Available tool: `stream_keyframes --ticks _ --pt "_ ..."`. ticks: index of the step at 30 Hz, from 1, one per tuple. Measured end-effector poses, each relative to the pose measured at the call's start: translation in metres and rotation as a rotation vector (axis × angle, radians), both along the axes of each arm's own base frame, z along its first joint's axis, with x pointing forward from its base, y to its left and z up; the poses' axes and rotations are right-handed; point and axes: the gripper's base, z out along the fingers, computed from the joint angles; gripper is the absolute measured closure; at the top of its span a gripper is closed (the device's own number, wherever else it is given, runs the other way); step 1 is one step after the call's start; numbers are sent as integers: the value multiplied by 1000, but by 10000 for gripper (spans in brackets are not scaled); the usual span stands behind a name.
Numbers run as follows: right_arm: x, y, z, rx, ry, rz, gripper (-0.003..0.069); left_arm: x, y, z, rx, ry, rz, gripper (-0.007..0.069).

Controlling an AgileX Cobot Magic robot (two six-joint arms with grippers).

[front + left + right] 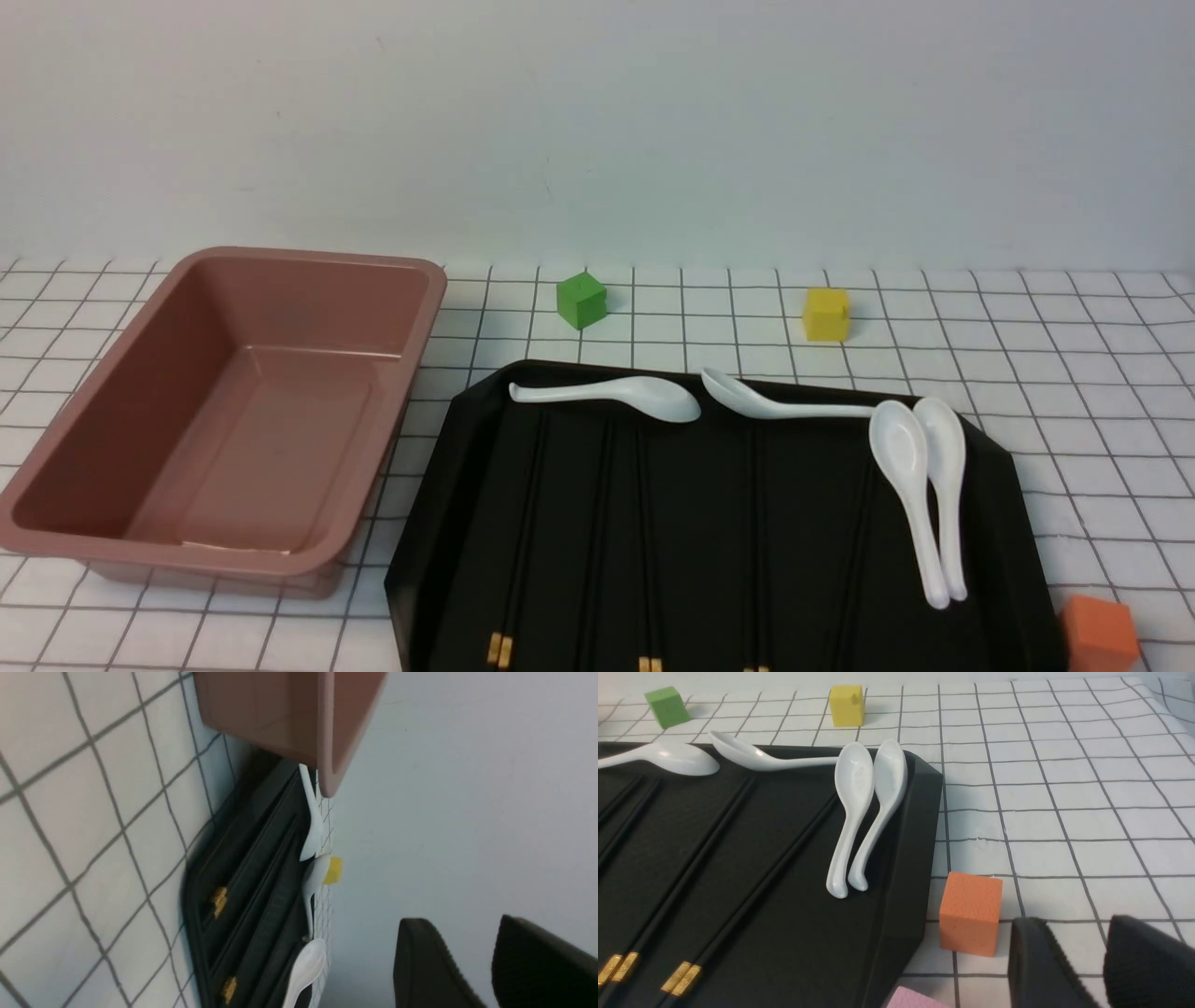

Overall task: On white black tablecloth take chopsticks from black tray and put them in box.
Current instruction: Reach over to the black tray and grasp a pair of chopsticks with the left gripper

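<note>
Several pairs of black chopsticks (527,523) lie lengthwise in the black tray (425,523), with gold bands (505,651) at their near ends. The brown-pink box (280,448) stands on the checked tablecloth (1102,373), just beside the tray on the robot's left, and no chopsticks show inside it. Both hands are released: the left hand (460,919) has its fingers apart with nothing between them, and so does the right hand (1076,919).

The step in hand looks like the first pick, and the left hand seems the better choice, being on the box's side. Start with the pair nearest the box, so the carry is short. Come down from above with the fingers on either side of both sticks, square across their length; a slanted grip could let one roll out. Go low, as the sticks are very thin, but ease off before pressing into the tray floor. Gripping near the middle should keep the long ends from drooping.

One white spoon (653,399) lies close by the far ends of the leftmost sticks, so lift straight up before moving sideways. Then raise the pair well over the box's rolled rim, turn it to lie along the box, lower it inside and let go gently.
</note>
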Motion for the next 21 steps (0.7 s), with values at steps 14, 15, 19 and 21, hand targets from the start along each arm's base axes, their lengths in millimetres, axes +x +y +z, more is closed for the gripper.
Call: stream_keyframes --ticks 14,15,19,21 --pt "0 0 0 0 0 0 419 -9 1 87 248 -309 -15 596" --pt "0 0 0 0 0 0 419 -8 -1 96 307 -304 -41 615" --pt "0 0 0 0 0 0 419 14 -17 117 620 -38 -375 637" --pt "0 0 0 0 0 0 419 32 -20 118 707 155 -546 637"
